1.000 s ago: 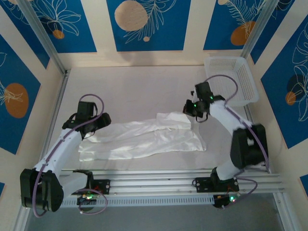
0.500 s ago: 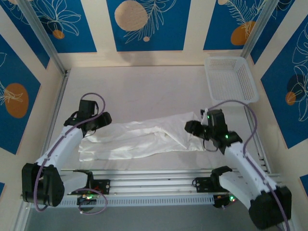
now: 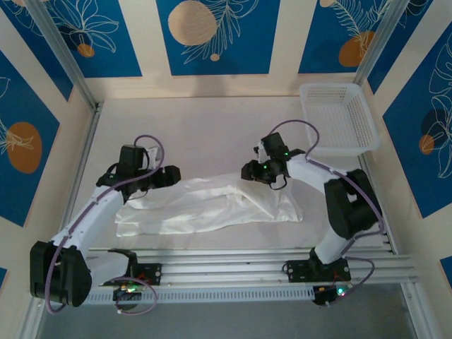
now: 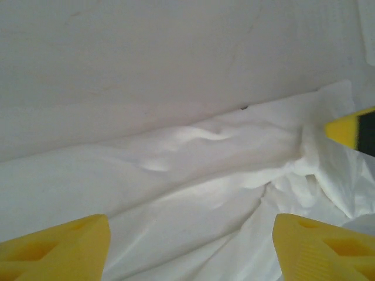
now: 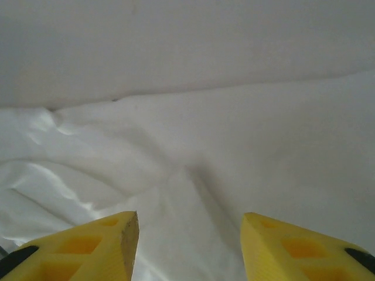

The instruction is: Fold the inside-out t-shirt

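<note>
Top view: white t-shirt lies on the table as a long, wrinkly strip, running left to right across the middle, nearer the arms' side. Left end is bunched, right end spreads wider. Left gripper sits at the shirt's far edge twd the left end. Right gripper is over the far edge twd the right end. The two point at each other w/ the shirt's middle stretch between them. White lattice basket is at the far right corner, well apart from the shirt.

Left wrist view: left gripper has its yellow fingers spread wide, gripping nothing. Shirt is below and ahead, soft folds w/ a crumpled patch at right, bare table beyond its edge.

Right wrist view: right gripper also has its fingers apart w/ nothing pinched between. Shirt spreads under and ahead of them, smooth at right, creased at left. Table shows past the cloth's far edge.
</note>
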You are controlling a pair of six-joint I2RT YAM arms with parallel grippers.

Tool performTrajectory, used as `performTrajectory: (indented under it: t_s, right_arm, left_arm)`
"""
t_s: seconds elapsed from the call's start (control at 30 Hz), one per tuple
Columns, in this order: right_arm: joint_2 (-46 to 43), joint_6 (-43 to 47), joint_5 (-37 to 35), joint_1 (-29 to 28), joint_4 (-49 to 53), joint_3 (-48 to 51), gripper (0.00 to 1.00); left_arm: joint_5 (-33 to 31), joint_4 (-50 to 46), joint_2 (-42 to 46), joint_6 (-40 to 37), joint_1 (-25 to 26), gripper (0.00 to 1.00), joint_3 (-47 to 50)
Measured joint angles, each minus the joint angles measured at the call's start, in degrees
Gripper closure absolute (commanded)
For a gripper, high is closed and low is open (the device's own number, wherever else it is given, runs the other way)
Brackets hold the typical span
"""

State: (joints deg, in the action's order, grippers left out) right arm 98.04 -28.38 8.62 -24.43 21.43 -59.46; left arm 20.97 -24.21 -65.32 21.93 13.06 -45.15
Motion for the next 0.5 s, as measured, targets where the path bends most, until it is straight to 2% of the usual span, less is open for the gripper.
performTrajectory:
  t_s: [0.07,0.13,0.23,0.4,0.5]
  right_arm:
    - [2.12,0.5,1.03,-0.61,-0.02,-0.98,0.64]
    - [2.6,0.7,1.95,-1.05,0.07,-1.16,0.83]
    - [2.1,0.61,3.41,-1.18,0.28,-1.18,1.0]
    - [-2.12,-0.46,6.6,-2.71,-0.37,1.38,1.0]
    - [-7.37,-3.23,8.13,-7.78,-2.67,7.8,1.0]
  left_arm:
    - [0.35,0.0,0.0,-0.26,0.09,0.26,0.0]
    - [0.46,0.0,0.0,-0.57,0.13,0.26,0.0]
    - [0.42,-0.02,0.0,-0.94,0.15,0.25,0.0]
    - [-0.37,-0.09,-0.04,-1.11,0.2,0.25,0.0]
    - [-1.11,-0.2,-0.11,-1.09,0.22,0.25,0.0]
